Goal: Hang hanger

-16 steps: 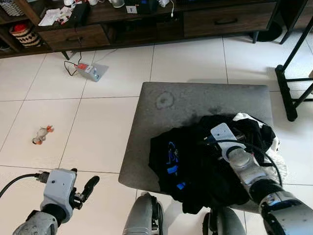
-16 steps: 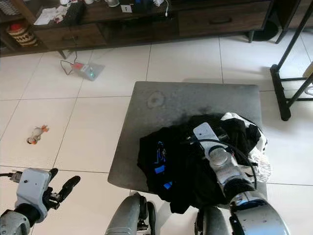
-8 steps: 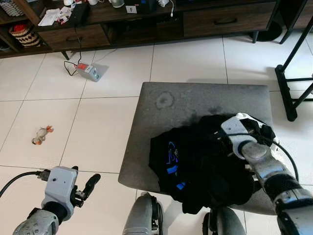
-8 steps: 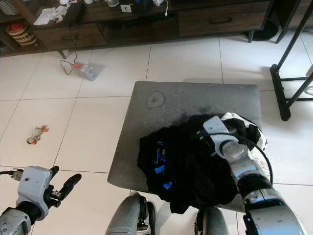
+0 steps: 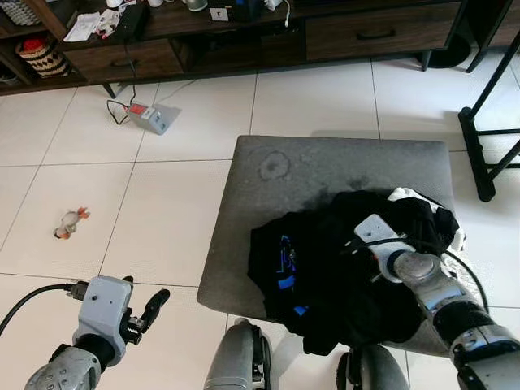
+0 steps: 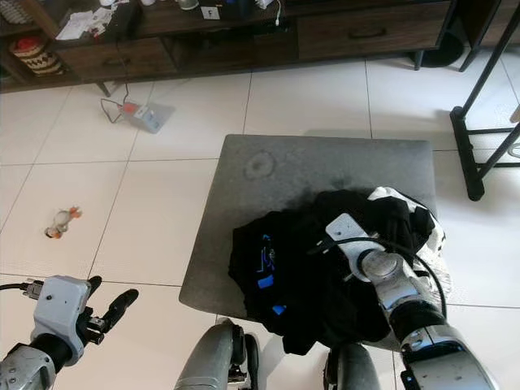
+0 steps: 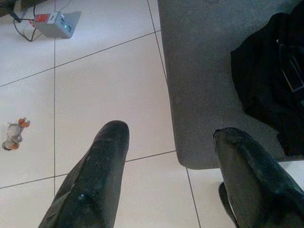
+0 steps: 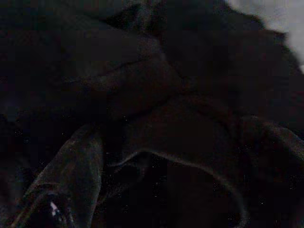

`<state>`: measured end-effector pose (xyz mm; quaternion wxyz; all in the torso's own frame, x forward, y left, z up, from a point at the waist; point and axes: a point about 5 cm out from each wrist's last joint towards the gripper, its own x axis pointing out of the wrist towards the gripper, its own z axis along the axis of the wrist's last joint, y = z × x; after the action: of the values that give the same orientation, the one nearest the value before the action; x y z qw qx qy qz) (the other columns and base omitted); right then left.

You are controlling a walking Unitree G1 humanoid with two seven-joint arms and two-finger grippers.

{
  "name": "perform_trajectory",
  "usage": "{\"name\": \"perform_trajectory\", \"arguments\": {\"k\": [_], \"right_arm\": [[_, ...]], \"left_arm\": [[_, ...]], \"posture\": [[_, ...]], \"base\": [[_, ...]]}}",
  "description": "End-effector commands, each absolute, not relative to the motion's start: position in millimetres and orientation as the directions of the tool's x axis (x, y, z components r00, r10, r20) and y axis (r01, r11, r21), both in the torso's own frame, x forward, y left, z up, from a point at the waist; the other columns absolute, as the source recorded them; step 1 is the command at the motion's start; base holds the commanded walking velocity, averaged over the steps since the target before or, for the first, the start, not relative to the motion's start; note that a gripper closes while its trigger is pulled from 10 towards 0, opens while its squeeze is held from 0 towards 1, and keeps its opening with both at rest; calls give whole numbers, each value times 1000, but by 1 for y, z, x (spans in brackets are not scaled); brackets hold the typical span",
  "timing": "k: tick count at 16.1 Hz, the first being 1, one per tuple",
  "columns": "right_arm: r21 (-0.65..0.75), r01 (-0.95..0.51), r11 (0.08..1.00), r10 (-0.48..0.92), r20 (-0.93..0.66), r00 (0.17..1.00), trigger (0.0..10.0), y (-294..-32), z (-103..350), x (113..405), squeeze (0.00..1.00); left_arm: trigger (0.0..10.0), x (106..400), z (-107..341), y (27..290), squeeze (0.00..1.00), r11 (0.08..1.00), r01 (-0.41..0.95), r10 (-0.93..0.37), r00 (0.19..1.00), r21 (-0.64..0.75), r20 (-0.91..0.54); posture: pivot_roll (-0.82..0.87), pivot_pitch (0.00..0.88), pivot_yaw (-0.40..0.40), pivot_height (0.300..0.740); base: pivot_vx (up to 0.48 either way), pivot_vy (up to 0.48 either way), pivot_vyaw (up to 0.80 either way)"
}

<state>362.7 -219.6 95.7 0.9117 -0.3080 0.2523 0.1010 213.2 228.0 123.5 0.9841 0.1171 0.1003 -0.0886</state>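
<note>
Right gripper (image 5: 357, 244) buried in the black clothes (image 5: 325, 276) piled on the grey ottoman (image 5: 325, 171) — grip hidden, cannot tell. No telling where the hanger lies. Left gripper (image 7: 166, 156) spread wide, empty — above floor tiles (image 5: 162, 219) beside the ottoman.

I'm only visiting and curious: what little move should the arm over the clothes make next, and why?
Probably close its fingers on the fabric and lift a little. The right gripper is pressed into the black clothes heaped on the grey cushion, and no hanger can be made out, so it may be buried. The left gripper hangs open over the floor.
</note>
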Motion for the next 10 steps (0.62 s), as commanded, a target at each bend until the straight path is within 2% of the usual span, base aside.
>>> {"name": "perform_trajectory", "arguments": {"k": [1,2,10], "right_arm": [[-535,-290,794,-11,-488,872,10000,-223,99,365,0],[-538,-282,794,-13,-480,877,0,-223,101,365,0],[-485,-359,798,59,-531,846,0,-203,87,361,0]], "left_arm": [[10000,207,115,236,0,958,186,-125,955,218,-268],[10000,207,115,236,0,958,186,-124,955,218,-269],[10000,208,115,242,0,956,173,-106,956,235,-273]], "posture": [[217,443,234,651],[215,444,234,651],[220,440,234,651]], "base": [[0,0,0],[0,0,0],[0,0,0]]}}
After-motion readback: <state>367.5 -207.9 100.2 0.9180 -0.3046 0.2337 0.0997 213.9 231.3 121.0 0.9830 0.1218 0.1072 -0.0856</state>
